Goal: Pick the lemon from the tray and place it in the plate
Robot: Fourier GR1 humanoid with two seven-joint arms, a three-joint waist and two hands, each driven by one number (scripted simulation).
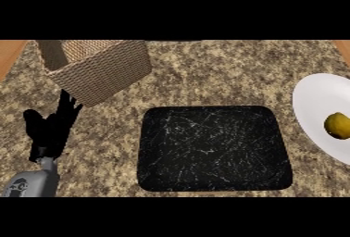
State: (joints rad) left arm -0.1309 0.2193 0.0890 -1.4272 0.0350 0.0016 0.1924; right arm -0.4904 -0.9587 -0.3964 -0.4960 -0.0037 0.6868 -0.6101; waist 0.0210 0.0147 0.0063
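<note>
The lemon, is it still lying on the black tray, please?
No, the lemon lies on the white plate at the right edge, and the black tray holds nothing.

Yellow lemon [336, 125] lying on white plate [311, 109] at right edge; black square tray [213, 149] mid-counter.

Even, soft light covers the speckled counter [205, 74], with no strong cast shadows. The white plate [315, 99] is the brightest area, nearly washed out. The black tray [213, 149] shows fine pale scratches but no glare. The woven basket [103, 69] looks skewed.
</note>
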